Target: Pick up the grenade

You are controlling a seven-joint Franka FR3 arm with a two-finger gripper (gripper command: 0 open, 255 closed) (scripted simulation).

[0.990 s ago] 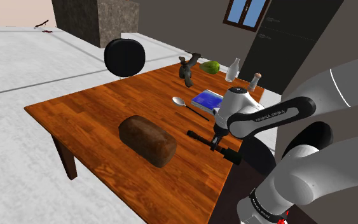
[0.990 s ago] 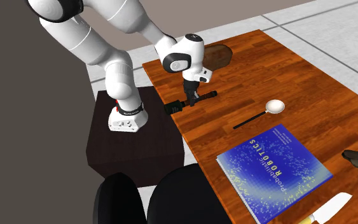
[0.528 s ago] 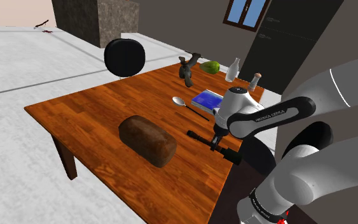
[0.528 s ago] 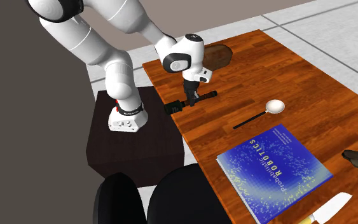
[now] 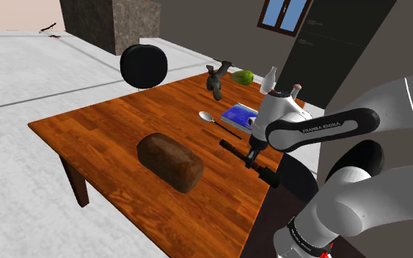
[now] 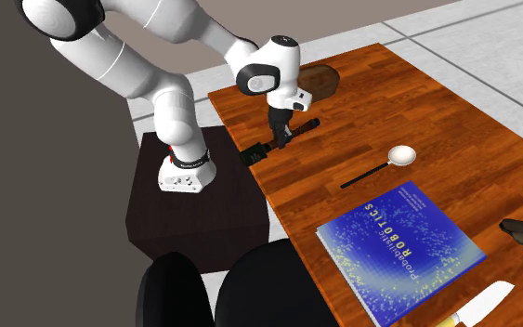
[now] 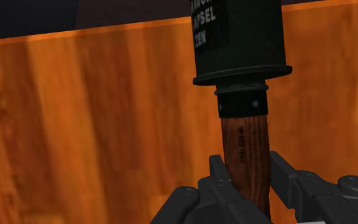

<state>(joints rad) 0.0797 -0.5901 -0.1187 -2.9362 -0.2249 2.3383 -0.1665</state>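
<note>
The stick grenade (image 7: 238,57), a dark cylindrical head on a wooden handle, is being lifted, right of centre in the shoulder view, at the desk (image 5: 109,132) edge nearest the stand (image 6: 194,218). The tool (image 7: 247,164) is clenched on the handle, one finger on each side. The grenade's long axis runs straight away from the tool, with the head outermost, reaching the desk edge. Judgement: the heavy head may pivot in the grip, so lift vertically.
</note>
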